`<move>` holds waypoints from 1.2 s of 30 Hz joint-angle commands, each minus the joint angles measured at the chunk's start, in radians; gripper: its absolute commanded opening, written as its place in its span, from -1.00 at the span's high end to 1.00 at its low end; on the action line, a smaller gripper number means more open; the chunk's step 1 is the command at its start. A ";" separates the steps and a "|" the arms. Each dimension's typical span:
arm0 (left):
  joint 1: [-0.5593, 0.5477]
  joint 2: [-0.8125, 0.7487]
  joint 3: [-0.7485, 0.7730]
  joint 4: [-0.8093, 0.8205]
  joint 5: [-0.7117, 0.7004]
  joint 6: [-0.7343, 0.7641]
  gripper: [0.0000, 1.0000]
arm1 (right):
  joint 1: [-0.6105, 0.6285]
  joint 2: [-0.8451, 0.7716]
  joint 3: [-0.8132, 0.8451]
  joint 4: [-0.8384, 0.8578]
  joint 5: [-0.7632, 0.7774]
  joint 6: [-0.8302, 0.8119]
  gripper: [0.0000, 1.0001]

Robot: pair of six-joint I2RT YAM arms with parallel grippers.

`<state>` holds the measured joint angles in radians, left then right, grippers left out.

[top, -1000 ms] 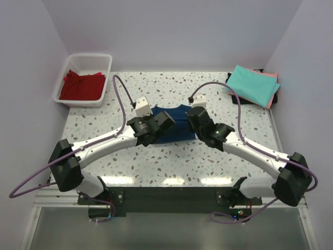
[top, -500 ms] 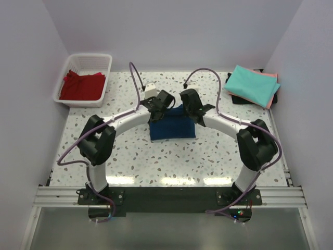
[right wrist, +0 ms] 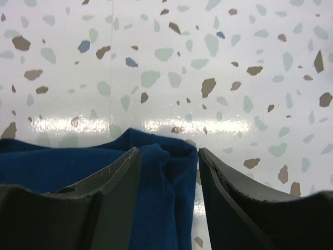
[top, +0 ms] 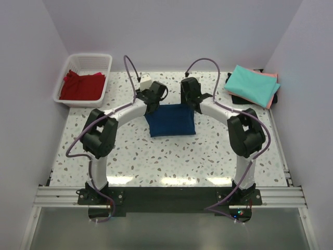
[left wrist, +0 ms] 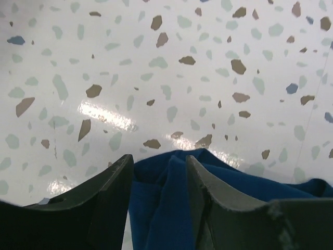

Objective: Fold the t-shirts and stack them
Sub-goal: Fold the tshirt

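- White basket point(top: 107, 73) holds a rumpled red t-shirt point(top: 80, 87).
- Folded navy t-shirt point(top: 170, 121) lies right of the basket, well apart.
- Left gripper point(left wrist: 157, 159) and right gripper point(right wrist: 169, 151) are both released, with cloth between their parted fingers.

Left arm point(top: 127, 109), right arm point(top: 217, 109): white links, chunky black joints. Purple cable point(top: 127, 65) looped off each. White box point(top: 146, 82) at left wrist. Left hand point(left wrist: 158, 158), right hand point(right wrist: 169, 151): flat tapered fingers point(left wrist: 104, 200), dark grey, matte, edges scuffed. Black bases point(top: 96, 194) on aluminium rail point(top: 57, 195).
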<state>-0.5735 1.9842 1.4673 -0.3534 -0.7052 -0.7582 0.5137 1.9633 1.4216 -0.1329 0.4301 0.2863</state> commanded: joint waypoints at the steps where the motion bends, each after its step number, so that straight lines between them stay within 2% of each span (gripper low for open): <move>1: 0.018 -0.105 -0.015 0.163 -0.070 0.075 -0.01 | -0.021 -0.026 0.065 0.032 0.036 0.005 -0.05; 7: 0.018 -0.130 -0.022 0.127 0.027 0.115 -0.01 | -0.021 -0.076 0.011 -0.007 0.004 0.017 -0.06; 10: 0.018 -0.159 -0.067 0.105 0.143 0.129 -0.01 | -0.021 -0.139 -0.068 -0.019 -0.019 0.016 -0.09; 11: 0.018 -0.180 -0.099 0.100 0.166 0.126 -0.01 | -0.021 -0.153 -0.087 -0.025 -0.045 0.014 -0.13; 12: 0.018 -0.191 -0.119 0.102 0.190 0.125 -0.01 | -0.021 -0.165 -0.107 -0.030 -0.060 0.008 -0.28; 15: 0.018 -0.240 -0.209 0.135 0.283 0.132 -0.01 | -0.024 -0.227 -0.185 -0.013 -0.119 0.004 -0.52; 19: 0.020 -0.277 -0.303 0.224 0.429 0.161 -0.01 | -0.037 -0.254 -0.242 -0.004 -0.191 0.010 -0.61; 25: 0.029 -0.343 -0.393 0.228 0.426 0.119 -0.01 | -0.085 -0.251 -0.298 0.059 -0.332 0.040 -0.61; 31: 0.093 -0.487 -0.515 0.254 0.472 0.079 -0.02 | -0.150 -0.231 -0.357 0.128 -0.474 0.063 -0.61; 36: 0.116 -0.542 -0.541 0.235 0.490 0.086 -0.02 | -0.167 -0.189 -0.378 0.200 -0.582 0.077 -0.60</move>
<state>-0.4713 1.4948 0.9478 -0.1612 -0.2501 -0.6624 0.3500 1.7504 1.0603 -0.0414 -0.0189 0.3397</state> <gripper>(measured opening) 0.507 0.801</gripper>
